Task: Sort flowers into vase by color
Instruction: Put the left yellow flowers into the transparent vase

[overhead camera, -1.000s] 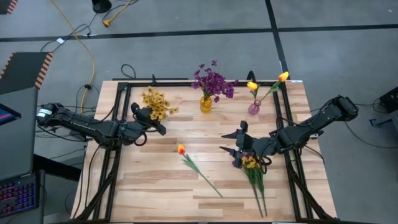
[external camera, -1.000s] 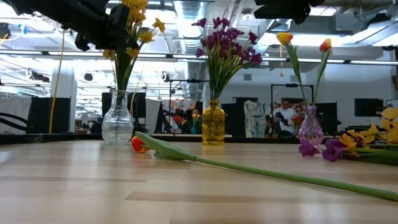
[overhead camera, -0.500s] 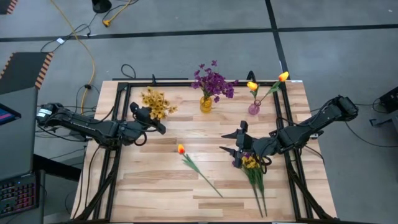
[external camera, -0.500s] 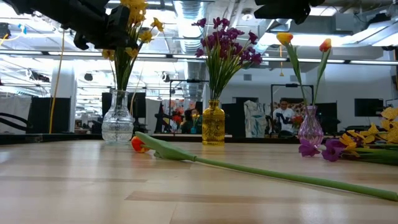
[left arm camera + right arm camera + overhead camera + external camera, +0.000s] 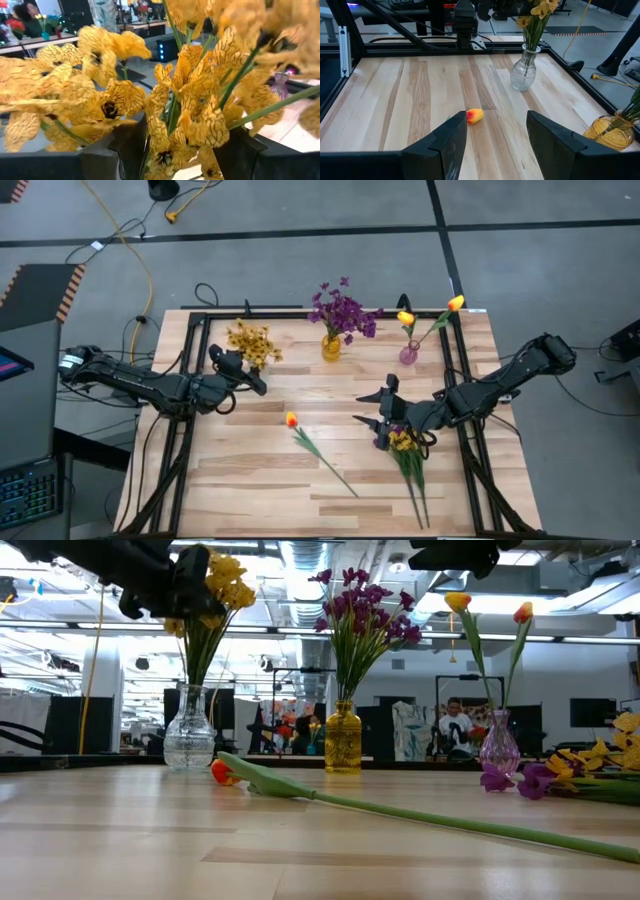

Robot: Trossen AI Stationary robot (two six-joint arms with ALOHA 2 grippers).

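Note:
A yellow bunch (image 5: 250, 343) stands with its stems in a clear vase (image 5: 189, 740) at the far left. My left gripper (image 5: 187, 145) is open at the height of the blossoms (image 5: 190, 100), one finger on either side of them. A purple bunch (image 5: 340, 310) fills the amber vase (image 5: 331, 347), and two tulips (image 5: 405, 318) stand in the pink vase (image 5: 408, 355). One tulip (image 5: 320, 455) lies flat mid-table. My right gripper (image 5: 372, 407) hangs open above the table, beside a lying bunch of yellow and purple flowers (image 5: 403, 442). My left gripper has the yellow blossoms (image 5: 210, 130) between its parted fingers (image 5: 127, 150), which come in about level from the table's left. Whether the fingers touch the petals, I cannot tell. The stems stay in the clear vase.
A black frame (image 5: 190, 370) runs along the table's left, far and right edges. The three vases stand in a row near the far edge. Bare wood lies at the near left (image 5: 230, 480).
In the low view the yellow bunch's blossoms have drawn closer together and the head has shifted a little. Its stems have stayed in the clear vase.

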